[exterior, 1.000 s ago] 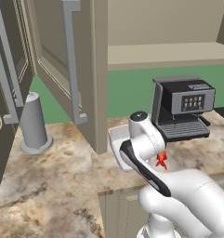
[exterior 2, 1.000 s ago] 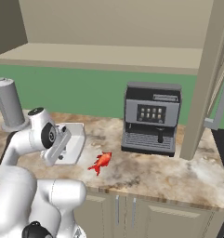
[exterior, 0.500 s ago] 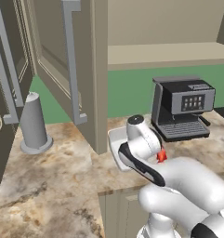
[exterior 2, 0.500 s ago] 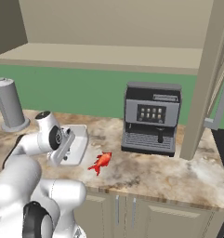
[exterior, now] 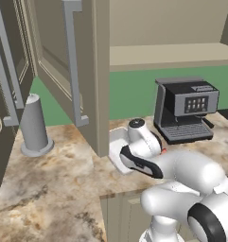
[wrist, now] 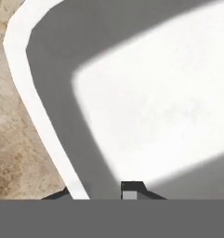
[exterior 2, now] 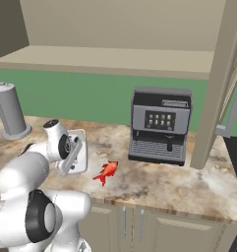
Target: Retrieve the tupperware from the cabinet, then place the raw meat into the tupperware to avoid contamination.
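The tool (wrist: 100, 193) is clenched on the near wall of the tupperware (exterior 2: 79, 153), which rests on the counter (exterior 2: 164, 179). The raw meat (exterior 2: 106, 171) lies at its 3 o'clock, just beside.

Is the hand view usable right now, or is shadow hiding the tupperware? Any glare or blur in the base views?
Hand view: sharp; a broad grey shadow crosses the tupperware, its white rim still clear against the counter. Right base view: even light, no glare; the raw meat casts a soft shadow. Left base view: crisp, the arm covers most of the box.
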